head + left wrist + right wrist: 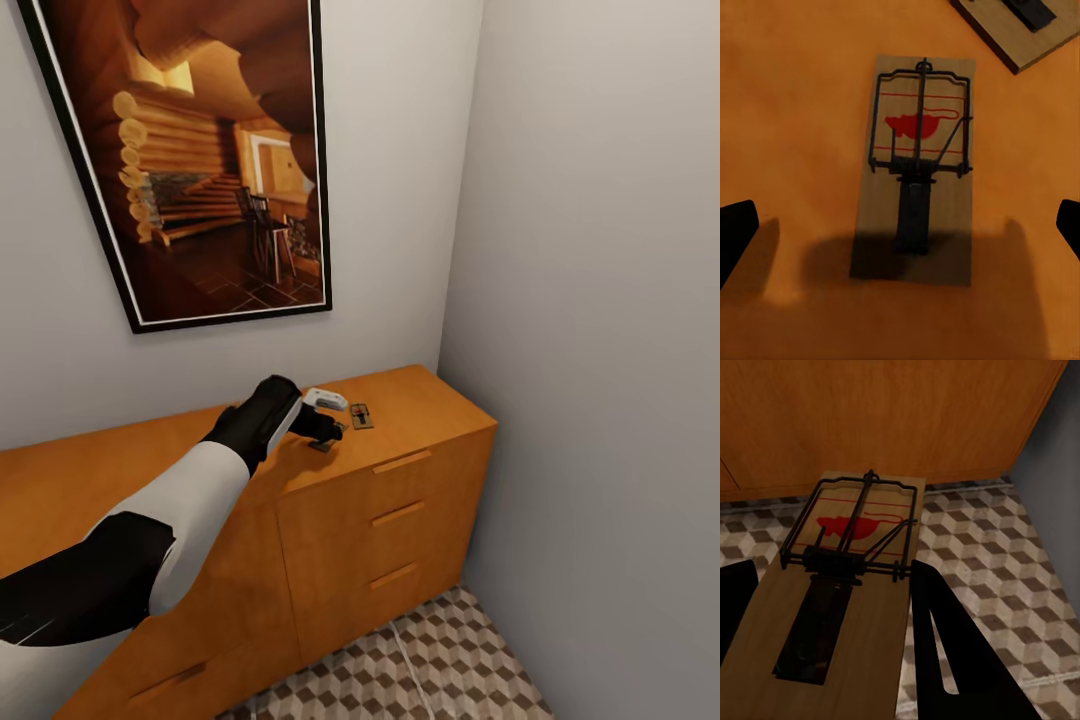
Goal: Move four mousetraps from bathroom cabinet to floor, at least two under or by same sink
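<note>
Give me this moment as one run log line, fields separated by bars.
left gripper: open above mousetrap on cabinet top | right gripper: shut on second mousetrap, over bathroom floor

My left arm (150, 540) was white on the forearm with glossy black segments at the elbow and wrist. A small white-grey block sat past the black wrist. My left gripper (328, 436) was black; its fingertips (736, 232) showed as flat black slabs. My right gripper's fingers (952, 660) were black too, one with a narrow slot.
</note>
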`<state>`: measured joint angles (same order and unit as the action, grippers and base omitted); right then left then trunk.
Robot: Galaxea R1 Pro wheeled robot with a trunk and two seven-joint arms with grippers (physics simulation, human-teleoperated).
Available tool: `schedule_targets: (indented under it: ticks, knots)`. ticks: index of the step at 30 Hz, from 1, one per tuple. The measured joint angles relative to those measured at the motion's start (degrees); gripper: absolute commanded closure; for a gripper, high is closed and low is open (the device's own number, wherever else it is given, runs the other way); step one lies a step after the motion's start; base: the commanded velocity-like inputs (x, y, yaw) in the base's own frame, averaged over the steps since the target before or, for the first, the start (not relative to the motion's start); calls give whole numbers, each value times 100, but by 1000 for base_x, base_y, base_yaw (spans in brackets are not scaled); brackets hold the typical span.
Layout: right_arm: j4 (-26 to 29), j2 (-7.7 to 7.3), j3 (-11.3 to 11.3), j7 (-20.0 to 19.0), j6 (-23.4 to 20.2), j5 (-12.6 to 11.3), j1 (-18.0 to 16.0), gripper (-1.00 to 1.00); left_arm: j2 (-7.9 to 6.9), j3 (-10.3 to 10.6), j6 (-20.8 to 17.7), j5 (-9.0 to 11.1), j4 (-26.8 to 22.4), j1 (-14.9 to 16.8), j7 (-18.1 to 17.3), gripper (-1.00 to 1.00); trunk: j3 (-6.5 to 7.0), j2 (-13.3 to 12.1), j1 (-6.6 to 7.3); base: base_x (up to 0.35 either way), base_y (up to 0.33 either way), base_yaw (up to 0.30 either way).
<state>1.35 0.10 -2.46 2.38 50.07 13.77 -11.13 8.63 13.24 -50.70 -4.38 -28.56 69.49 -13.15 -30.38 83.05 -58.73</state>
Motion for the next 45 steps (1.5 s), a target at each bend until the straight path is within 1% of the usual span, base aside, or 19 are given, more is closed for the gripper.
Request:
schedule_targets:
  ticks: [3, 8, 11, 20, 45]
  knots:
    - [0, 3, -1, 0, -2, 4, 0, 100, 0, 16, 74, 1, 10, 0, -66, -100, -20, 0, 0, 0, 0, 0]
    - [0, 4, 2, 0, -4, 5, 0, 100, 0, 32, 131, -1, 64, 0, -353, -100, -58, 0, 0, 0, 0, 0]
    - [0, 7, -2, 0, -4, 6, 0, 100, 0, 34, 142, -5, 73, 0, -421, -100, -81, 0, 0, 0, 0, 0]
    - [0, 6, 1, 0, -4, 3, 0, 100, -14, 36, 145, 0, 83, 0, -439, -100, -139, 0, 0, 0, 0, 0]
    - [0, 8, 4, 0, -4, 0, 0, 100, -31, 33, 153, -1, 168, 0, -442, -100, -160, 0, 0, 0, 0, 0]
